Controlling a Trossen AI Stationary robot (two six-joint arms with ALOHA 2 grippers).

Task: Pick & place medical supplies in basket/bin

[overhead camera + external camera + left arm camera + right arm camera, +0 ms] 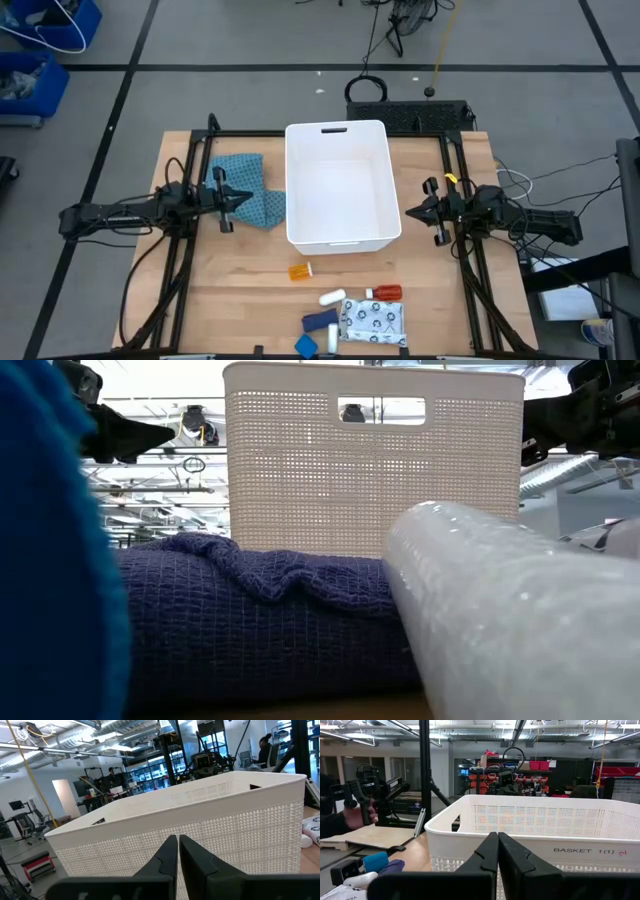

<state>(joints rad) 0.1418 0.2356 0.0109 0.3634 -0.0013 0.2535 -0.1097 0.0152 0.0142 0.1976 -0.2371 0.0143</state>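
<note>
The white basket [340, 187] stands mid-table, its handle slot on the far rim. Near the table's near edge lie the supplies: an orange pill bottle [300, 271], a red bottle with white cap [385, 292], a white tube [332, 297], blue pieces [318, 322] and a flat patterned pouch [373, 323]. A teal cloth [250, 187] lies left of the basket. My left gripper [243, 198] hovers over the cloth's edge, shut [177, 851] and pointing at the basket. My right gripper [408, 212] hovers right of the basket, shut [498, 847], pointing at its wall.
A black frame [330, 135] runs along the table's far edge and down both sides under the arms. Bare wood lies between the basket and the supplies. In the low view a blue piece [250, 620] and a clear wrapped item [510, 610] block most of the sight.
</note>
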